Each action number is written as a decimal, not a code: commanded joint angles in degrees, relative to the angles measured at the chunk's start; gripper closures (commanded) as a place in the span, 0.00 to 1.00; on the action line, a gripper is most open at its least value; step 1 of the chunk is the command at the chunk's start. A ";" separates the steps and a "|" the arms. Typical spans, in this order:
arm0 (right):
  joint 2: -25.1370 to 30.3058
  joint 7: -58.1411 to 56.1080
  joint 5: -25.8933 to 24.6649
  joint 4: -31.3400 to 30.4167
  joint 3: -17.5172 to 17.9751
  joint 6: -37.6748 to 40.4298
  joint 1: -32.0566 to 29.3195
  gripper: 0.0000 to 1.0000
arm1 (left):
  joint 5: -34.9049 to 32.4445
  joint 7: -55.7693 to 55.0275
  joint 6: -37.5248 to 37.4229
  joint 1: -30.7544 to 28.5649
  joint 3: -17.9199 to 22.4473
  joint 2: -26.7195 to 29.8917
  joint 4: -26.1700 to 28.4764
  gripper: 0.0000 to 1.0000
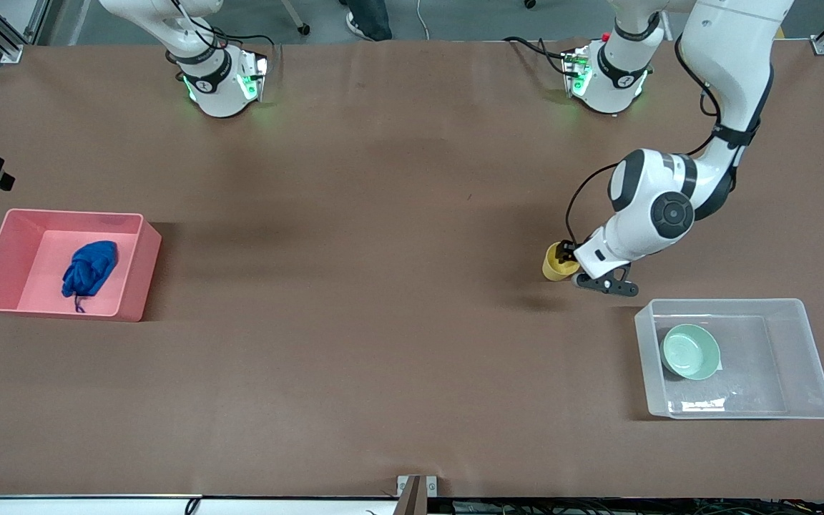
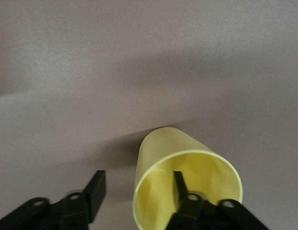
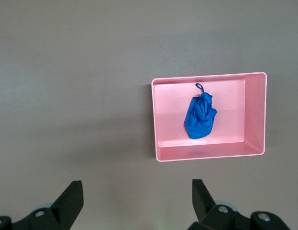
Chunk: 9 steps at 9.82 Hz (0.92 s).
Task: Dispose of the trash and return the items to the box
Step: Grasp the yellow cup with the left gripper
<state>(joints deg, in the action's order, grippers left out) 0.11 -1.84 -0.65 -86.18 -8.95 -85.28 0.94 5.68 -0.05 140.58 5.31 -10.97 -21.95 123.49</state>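
Observation:
A yellow cup point(image 1: 553, 265) rests on the table just farther from the front camera than the clear box point(image 1: 812, 357), its mouth turned toward my left gripper point(image 1: 566, 257). In the left wrist view the cup point(image 2: 187, 160) has one finger point(image 2: 177, 184) inside it. The other finger point(image 2: 97, 187) is outside, a gap away from the wall, so the gripper point(image 2: 137, 178) is open astride the rim. A mint-green bowl point(image 1: 691, 351) lies in the box. The blue trash point(image 1: 89, 267) lies in the pink bin point(image 1: 141, 268). My right gripper point(image 3: 137, 189) hangs open and empty high over the table, looking down on the trash point(image 3: 200, 116).
The pink bin point(image 3: 206, 152) sits at the right arm's end of the table and the clear box at the left arm's end. Bare brown tabletop point(image 1: 383, 286) stretches between them. Both arm bases stand along the table edge farthest from the front camera.

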 commanded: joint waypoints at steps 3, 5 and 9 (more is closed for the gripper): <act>0.77 -0.09 -1.63 -0.22 7.56 0.38 -5.18 0.00 | -1.28 -0.74 1.55 -0.30 -0.98 1.02 0.61 1.00; 0.68 -0.18 -1.82 -0.22 4.91 0.29 -3.75 0.00 | -1.28 0.66 -3.10 -1.00 -0.20 4.62 -1.57 1.00; 0.68 -0.35 -1.82 -0.31 5.00 0.55 -3.75 0.00 | -1.20 9.08 -13.05 -1.18 11.19 0.70 -20.87 1.00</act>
<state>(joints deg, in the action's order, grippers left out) 0.12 -1.82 -1.82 -86.16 -3.62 -85.23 -3.22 5.60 5.93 129.48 4.39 -3.54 -15.86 109.18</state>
